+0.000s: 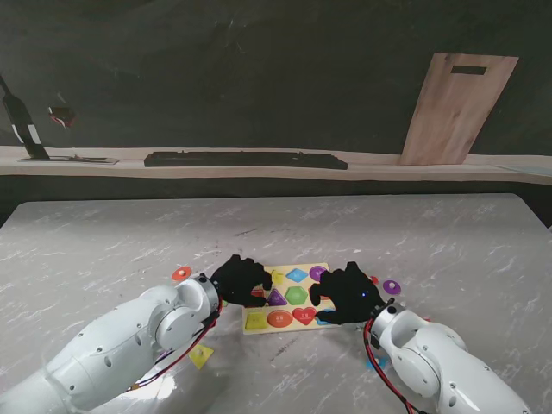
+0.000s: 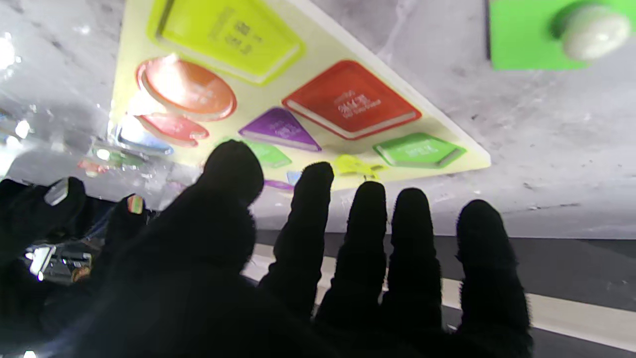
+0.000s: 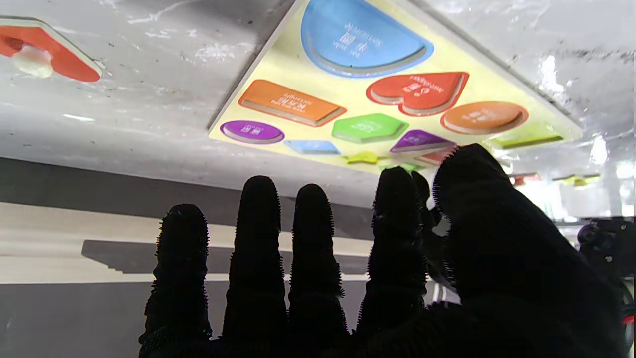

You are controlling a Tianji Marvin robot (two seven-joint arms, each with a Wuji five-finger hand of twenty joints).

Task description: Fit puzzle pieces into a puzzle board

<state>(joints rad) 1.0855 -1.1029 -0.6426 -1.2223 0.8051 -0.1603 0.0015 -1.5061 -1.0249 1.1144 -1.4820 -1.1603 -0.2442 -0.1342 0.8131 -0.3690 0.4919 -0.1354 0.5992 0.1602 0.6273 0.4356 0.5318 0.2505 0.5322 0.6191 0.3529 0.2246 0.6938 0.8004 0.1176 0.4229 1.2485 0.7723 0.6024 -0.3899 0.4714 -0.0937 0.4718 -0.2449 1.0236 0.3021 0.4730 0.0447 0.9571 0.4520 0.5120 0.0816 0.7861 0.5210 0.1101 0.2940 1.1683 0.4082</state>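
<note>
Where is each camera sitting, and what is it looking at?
Stand camera: high above the shoulders, looking down at the marble table; both white arms, left hand and right hand show.
Left wrist camera: looks along the black fingers at the puzzle board.
Right wrist camera: looks along its fingers at the board.
Shared: all three see the board, including its red heart.

One puzzle board (image 1: pixel 288 298), two hands, several loose pieces.

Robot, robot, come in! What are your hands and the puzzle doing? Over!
Left hand open, right hand open, both over the puzzle board. Loose pieces on table: purple round piece, yellow piece. Nothing blocking.
</note>
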